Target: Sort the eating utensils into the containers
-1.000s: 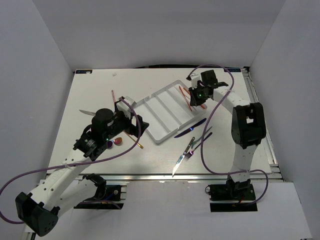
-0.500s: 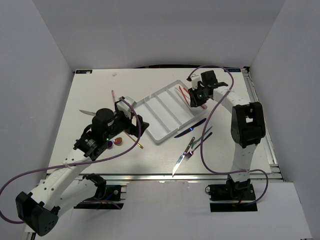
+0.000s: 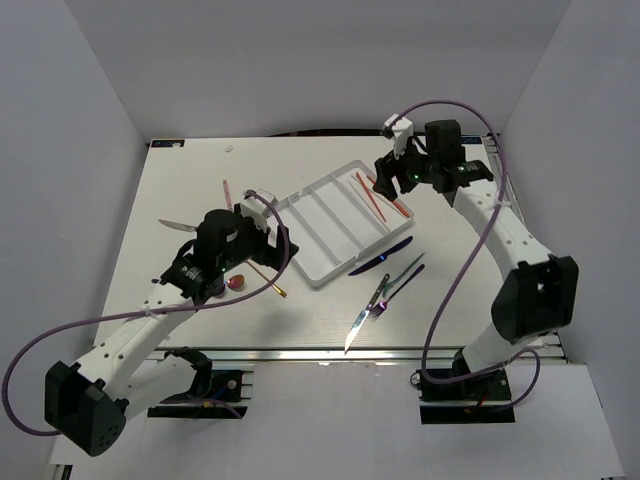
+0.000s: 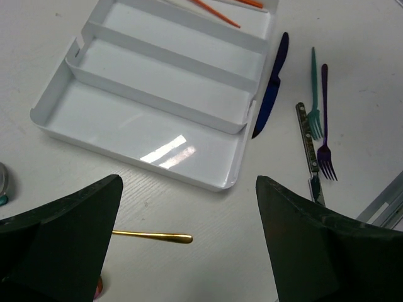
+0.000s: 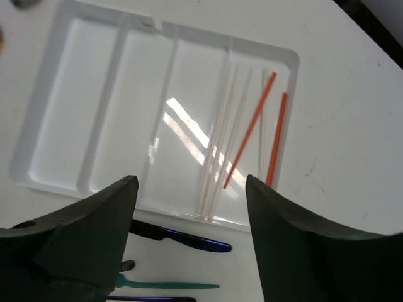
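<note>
1. A silver knife (image 3: 355,330) is laid nearest the arm bases. Two forks (image 3: 400,278) are laid just beyond it.
2. A blue knife (image 3: 380,258) is laid beside the near right edge of the tray (image 3: 300,262).
3. The left gripper (image 4: 187,179) is positioned above the tray's near left side. Its jaws are spread wide and nothing is gripped.
4. A gold spoon (image 4: 151,236) is laid on the table just outside the tray. It is seen low between the left fingers (image 4: 63,245) and is touched by neither.
5. Two chopsticks (image 5: 252,129) are laid lengthwise in the tray's farthest compartment.
6. The right gripper (image 5: 190,179) is positioned above the tray's far end. Its jaws are apart and nothing is clamped between them. In the right wrist view, the chopsticks are seen beyond the right-hand fingertip, clear of both fingers.
</note>
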